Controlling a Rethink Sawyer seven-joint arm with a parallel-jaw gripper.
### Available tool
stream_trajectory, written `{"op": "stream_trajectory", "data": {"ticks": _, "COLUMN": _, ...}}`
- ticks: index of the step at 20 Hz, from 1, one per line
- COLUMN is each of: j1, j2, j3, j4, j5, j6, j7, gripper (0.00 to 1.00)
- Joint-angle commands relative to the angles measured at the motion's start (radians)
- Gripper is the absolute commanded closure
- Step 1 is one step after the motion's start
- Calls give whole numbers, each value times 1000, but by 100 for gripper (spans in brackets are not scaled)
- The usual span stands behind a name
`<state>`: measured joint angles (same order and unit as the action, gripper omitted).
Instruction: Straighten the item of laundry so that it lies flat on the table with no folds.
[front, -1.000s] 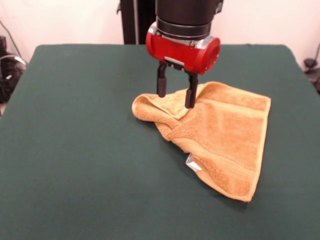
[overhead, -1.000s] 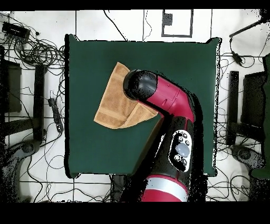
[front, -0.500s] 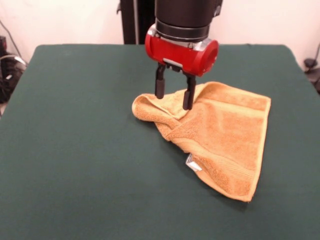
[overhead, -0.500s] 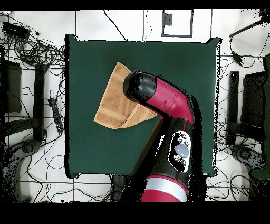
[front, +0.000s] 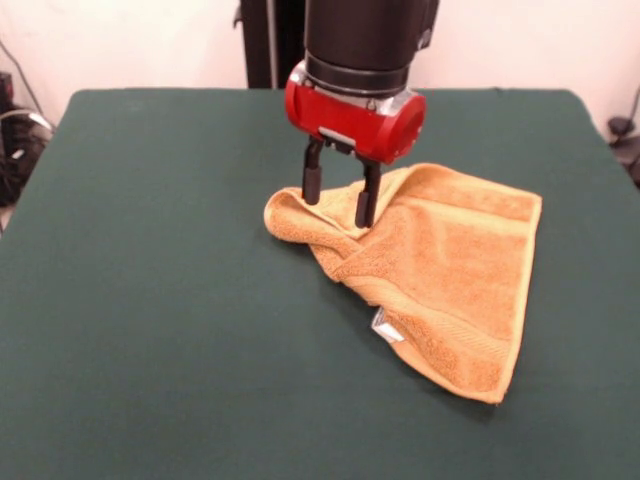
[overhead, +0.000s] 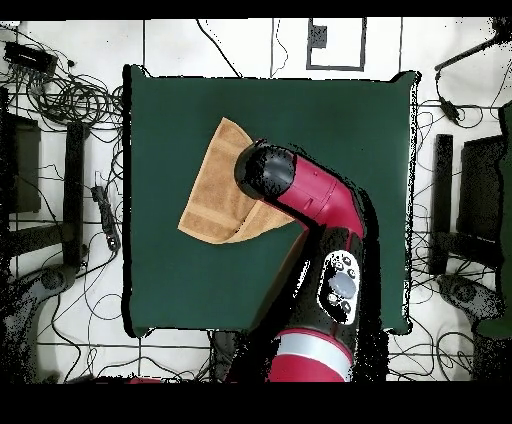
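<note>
My gripper (front: 340, 205) is spread wide and holds nothing. Both fingers (front: 311, 184) hang well above the folded-over left part of the towel (front: 450, 270) in the front view; the tips don't touch the cloth.

The towel lies right of centre on the table (front: 150, 300) in that view. Its right portion is flat, with border bands visible. The left portion is doubled over into a thick rumpled fold that ends in a rounded bunch at the left end. The white tag (front: 385, 325) sticks out at the lower-left edge.

In the overhead view my arm (overhead: 310, 200) covers part of the towel (overhead: 215, 195) (gripper hidden under the wrist there).
</note>
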<state>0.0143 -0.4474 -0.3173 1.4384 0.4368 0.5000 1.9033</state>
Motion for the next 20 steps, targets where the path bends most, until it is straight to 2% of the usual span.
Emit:
{"op": "stream_trajectory", "data": {"ticks": 1, "j1": 23, "j2": 112, "j3": 91, "j4": 115, "j5": 42, "j6": -41, "j7": 277, "gripper": 0}}
{"op": "stream_trajectory", "data": {"ticks": 20, "j1": 32, "j2": 125, "j3": 93, "j4": 111, "j5": 54, "j6": -50, "j7": 269, "gripper": 0}}
